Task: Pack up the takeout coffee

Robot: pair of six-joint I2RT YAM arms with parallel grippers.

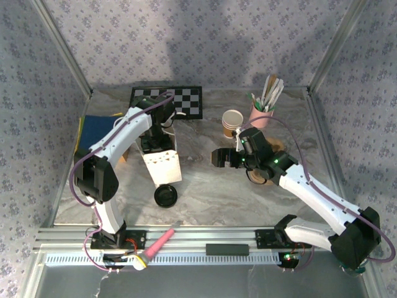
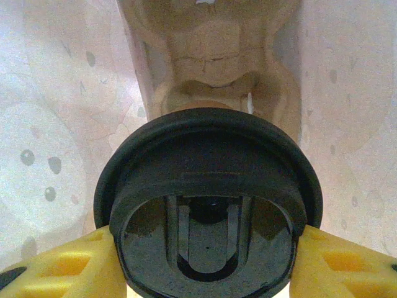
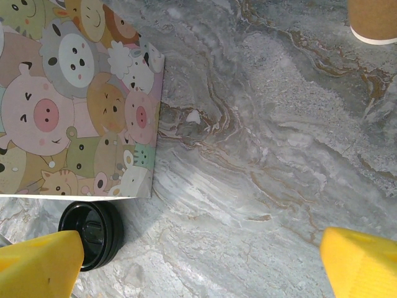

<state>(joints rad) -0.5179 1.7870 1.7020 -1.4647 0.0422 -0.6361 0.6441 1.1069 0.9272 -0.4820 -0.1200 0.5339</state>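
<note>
Takeout coffee (image 2: 208,155) inside bag (image 2: 56,112), walls close alongside

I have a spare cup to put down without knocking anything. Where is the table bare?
Widest bare patch: the near middle of the table, between the black lid and the right arm. A smaller one lies behind, between the checkerboard and the stacked cups. Crowded: around the bag and left arm, and by the stirrer holder.

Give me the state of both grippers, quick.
Left gripper: closed on a black lid.
Right gripper: open, holding nothing.
</note>
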